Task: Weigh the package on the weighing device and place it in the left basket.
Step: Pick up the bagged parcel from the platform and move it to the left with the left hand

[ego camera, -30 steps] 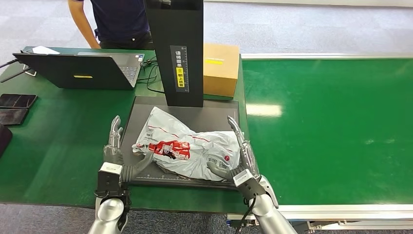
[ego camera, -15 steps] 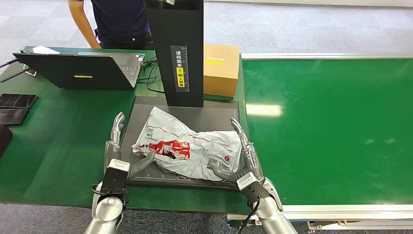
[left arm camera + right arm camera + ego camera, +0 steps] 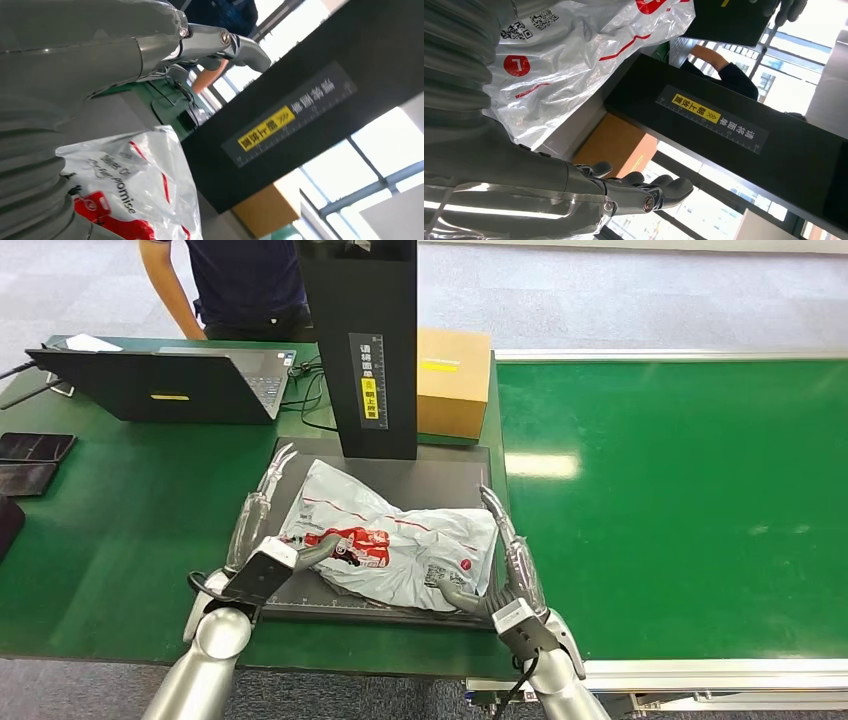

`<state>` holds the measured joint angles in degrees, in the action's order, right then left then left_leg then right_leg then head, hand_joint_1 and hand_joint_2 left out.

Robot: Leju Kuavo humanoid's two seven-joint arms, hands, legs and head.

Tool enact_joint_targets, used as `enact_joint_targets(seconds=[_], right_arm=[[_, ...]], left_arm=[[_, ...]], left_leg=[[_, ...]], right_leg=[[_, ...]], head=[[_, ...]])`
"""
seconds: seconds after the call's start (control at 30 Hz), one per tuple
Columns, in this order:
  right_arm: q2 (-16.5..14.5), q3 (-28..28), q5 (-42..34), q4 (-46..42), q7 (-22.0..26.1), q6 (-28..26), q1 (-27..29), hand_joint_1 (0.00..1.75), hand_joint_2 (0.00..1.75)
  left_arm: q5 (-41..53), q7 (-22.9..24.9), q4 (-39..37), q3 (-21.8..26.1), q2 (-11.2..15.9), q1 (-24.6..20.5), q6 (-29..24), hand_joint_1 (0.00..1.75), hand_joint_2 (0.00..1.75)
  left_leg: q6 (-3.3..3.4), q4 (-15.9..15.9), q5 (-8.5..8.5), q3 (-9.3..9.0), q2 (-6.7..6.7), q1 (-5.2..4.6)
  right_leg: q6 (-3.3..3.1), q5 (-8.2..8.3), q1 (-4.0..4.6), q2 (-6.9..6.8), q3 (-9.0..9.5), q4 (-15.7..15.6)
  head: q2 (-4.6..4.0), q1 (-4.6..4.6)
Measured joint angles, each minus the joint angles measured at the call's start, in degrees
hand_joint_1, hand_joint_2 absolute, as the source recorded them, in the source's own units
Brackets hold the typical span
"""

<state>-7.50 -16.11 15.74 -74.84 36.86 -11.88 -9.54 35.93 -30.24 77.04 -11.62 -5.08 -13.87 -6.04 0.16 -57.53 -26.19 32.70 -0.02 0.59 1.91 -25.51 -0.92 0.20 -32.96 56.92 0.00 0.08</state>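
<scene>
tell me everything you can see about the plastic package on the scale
The white crumpled plastic mailer package is a soft, glossy bag with thin red lines, a red printed label near its left end, a red round logo and small QR codes near its right end. It lies flat and wrinkled across the dark flat weighing platform, in front of the black upright column. The left hand sits at its left end, thumb against the red label; the right hand flanks its right end, thumb at the bag's front edge.

Green table [image 3: 120,530]: weighing device [image 3: 440,485], laptop [image 3: 170,385], cardboard box [image 3: 455,380].
</scene>
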Motion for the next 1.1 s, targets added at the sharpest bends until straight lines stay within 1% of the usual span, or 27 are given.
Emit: enact_joint_targets(seconds=[0.23, 0.57, 0.83, 1.03, 1.07, 1.1], right_arm=[[0.0, 0.4, 0.4, -0.9, 0.0, 0.2, 0.4, 0.0, 1.75], [0.0, 0.8, 0.7, -1.2, 0.0, 0.2, 0.7, 0.0, 1.75], [0.0, 1.0, 0.5, -1.2, 0.0, -0.2, 0.8, 0.0, 1.75], [0.0, 1.6, 0.5, -1.4, 0.0, -0.2, 1.0, 0.0, 1.75], [0.0, 1.7, 0.5, -1.5, 0.0, -0.2, 1.0, 0.0, 1.75], [0.0, 1.7, 0.5, -1.5, 0.0, -0.2, 1.1, 0.0, 1.75]], left_arm=[[3.5, 1.3, -7.8, -2.3, 1.6, -6.4, 5.5, 0.0, 1.75], [6.1, 2.8, -23.0, -5.7, 3.8, -16.4, 9.6, 0.0, 1.75], [7.8, 4.4, -35.3, -8.6, 4.4, -23.5, 13.0, 0.0, 1.75], [9.1, 5.2, -41.8, -10.4, 4.7, -27.5, 15.5, 0.0, 1.75], [9.2, 5.2, -42.6, -10.6, 4.7, -28.0, 15.8, 0.05, 1.75], [9.3, 5.3, -43.4, -10.8, 4.7, -28.4, 16.1, 0.27, 1.75]], left_leg=[[0.0, 0.0, 0.0, 0.01, 0.0, 0.0], [-0.01, 0.0, 0.02, 0.0, 0.0, 0.0], [-0.01, 0.0, 0.02, 0.01, 0.0, 0.0], [-0.02, 0.0, 0.02, -0.02, 0.0, 0.0], [-0.02, 0.0, 0.02, -0.02, 0.0, 0.0], [-0.02, 0.0, 0.03, -0.02, 0.0, 0.0]], right_leg=[[0.0, 0.0, 0.0, 0.0, 0.0, 0.0], [-0.01, 0.01, 0.0, 0.0, -0.01, 0.0], [-0.01, 0.01, 0.0, 0.0, 0.0, 0.0], [-0.01, 0.02, 0.0, 0.0, 0.03, 0.0], [-0.02, 0.02, 0.0, 0.0, 0.03, 0.0], [-0.02, 0.02, 0.0, 0.0, 0.04, 0.0]], head=[[0.0, 0.0], [0.0, 0.0], [0.0, 0.0], [0.0, 0.0], [0.0, 0.0], [0.0, 0.0]])
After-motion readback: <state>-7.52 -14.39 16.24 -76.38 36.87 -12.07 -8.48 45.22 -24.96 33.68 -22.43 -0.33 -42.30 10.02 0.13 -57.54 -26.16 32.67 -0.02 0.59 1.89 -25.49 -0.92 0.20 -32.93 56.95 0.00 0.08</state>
